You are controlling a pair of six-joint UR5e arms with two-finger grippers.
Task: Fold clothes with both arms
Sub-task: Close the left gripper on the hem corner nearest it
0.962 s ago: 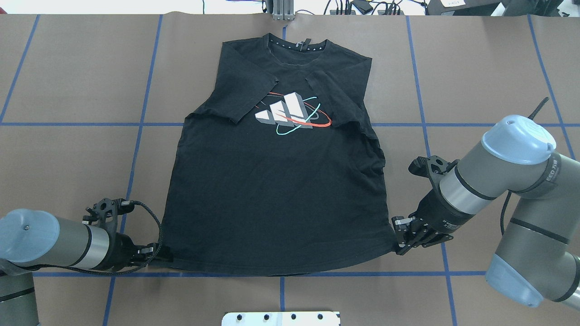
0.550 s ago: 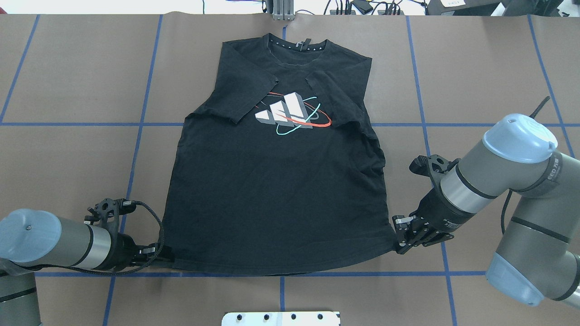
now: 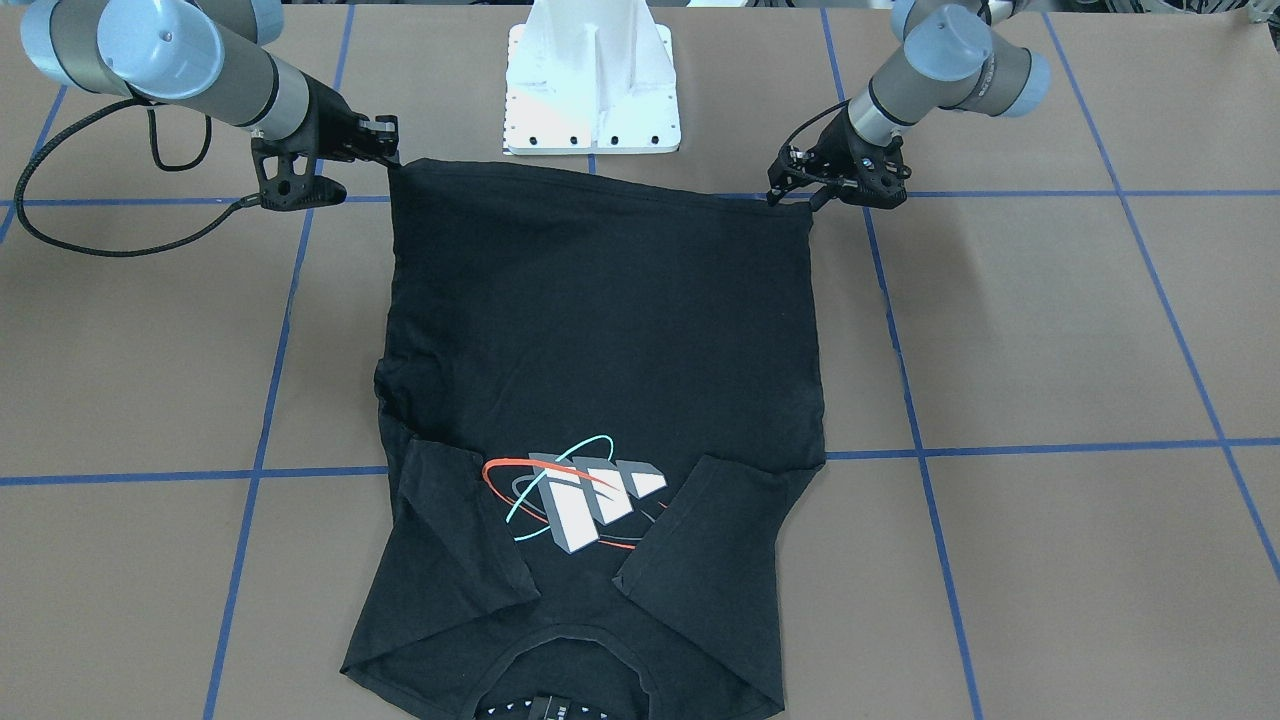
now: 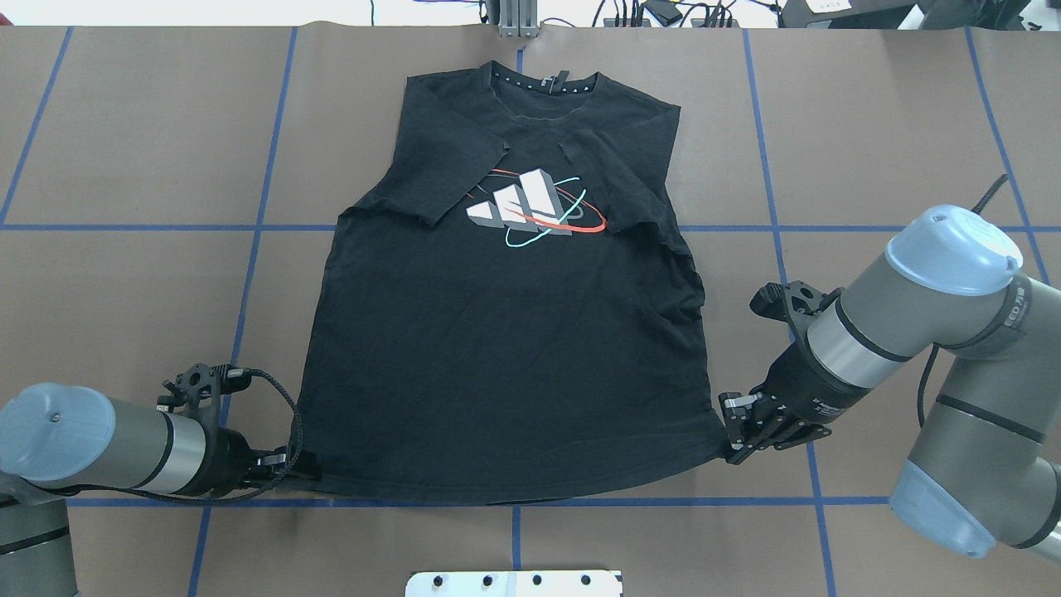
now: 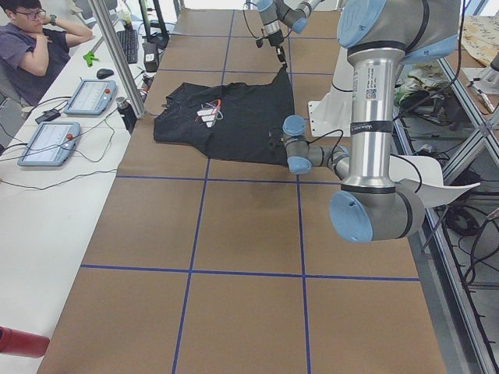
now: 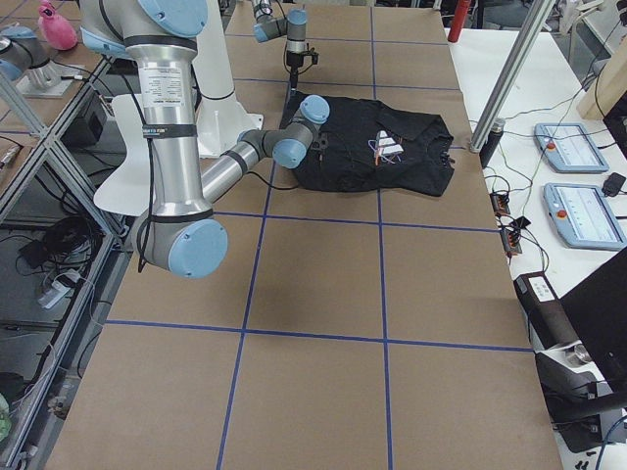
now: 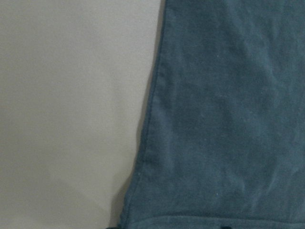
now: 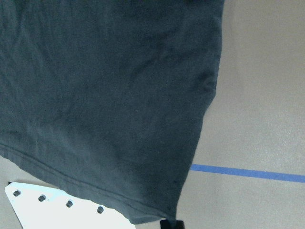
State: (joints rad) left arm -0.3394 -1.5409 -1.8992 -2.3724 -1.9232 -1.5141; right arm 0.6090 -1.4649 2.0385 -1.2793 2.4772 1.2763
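Note:
The black T-shirt (image 4: 506, 332) lies flat on the table, collar at the far side, both sleeves folded in over the chest print (image 4: 530, 207). It also shows in the front view (image 3: 600, 350). My left gripper (image 4: 305, 471) is open at the near left hem corner, seen in the front view (image 3: 785, 192) at the shirt's top right corner. My right gripper (image 4: 729, 448) is shut on the near right hem corner, seen in the front view (image 3: 392, 155). The hem between them is pulled fairly straight and lifted slightly at the right corner.
A white mount plate (image 3: 592, 90) stands just behind the hem, between the arms. Blue tape lines (image 4: 257, 228) cross the brown table. A person sits at a side bench with tablets (image 5: 51, 140) in the left view.
The left gripper has shifted very slightly, open at its hem corner; the right gripper has stayed still, shut on its corner. The shirt lies as before.

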